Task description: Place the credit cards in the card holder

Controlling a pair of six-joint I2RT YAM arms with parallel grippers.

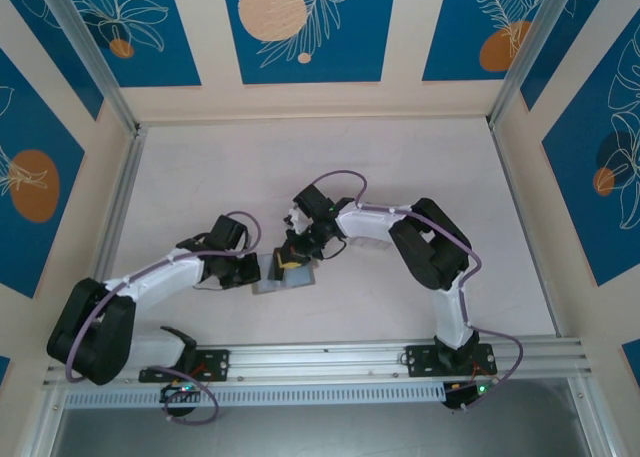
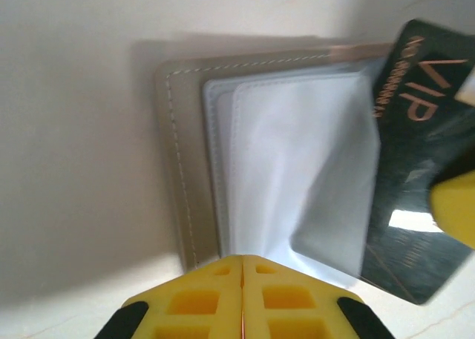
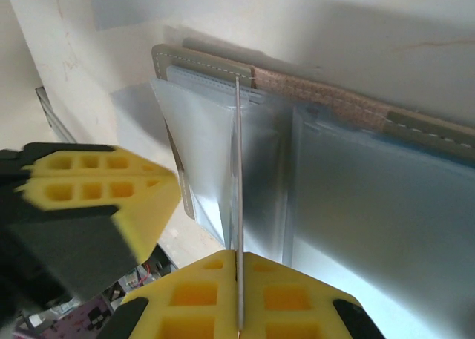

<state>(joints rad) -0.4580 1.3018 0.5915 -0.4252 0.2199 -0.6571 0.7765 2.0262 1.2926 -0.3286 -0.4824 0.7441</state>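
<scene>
The grey stitched card holder (image 2: 178, 146) lies open on the table (image 1: 400, 177), its clear inner pockets (image 2: 297, 153) facing up. My left gripper (image 2: 243, 261) is shut at the near edge of one clear pocket, which rises toward its tips. My right gripper (image 3: 238, 257) is shut on a black credit card (image 2: 415, 168) with "VIP" lettering. From the right wrist that card (image 3: 238, 168) shows edge-on, standing over the pocket openings of the card holder (image 3: 215, 61). In the top view the left gripper (image 1: 262, 270) and right gripper (image 1: 293, 260) meet over the card holder (image 1: 272, 285).
The left gripper's yellow fingers (image 3: 96, 187) sit close beside the card on its left. A yellow finger of the right gripper (image 2: 456, 205) overlaps the card's right edge. A metal rail (image 1: 330, 357) runs along the table's near edge.
</scene>
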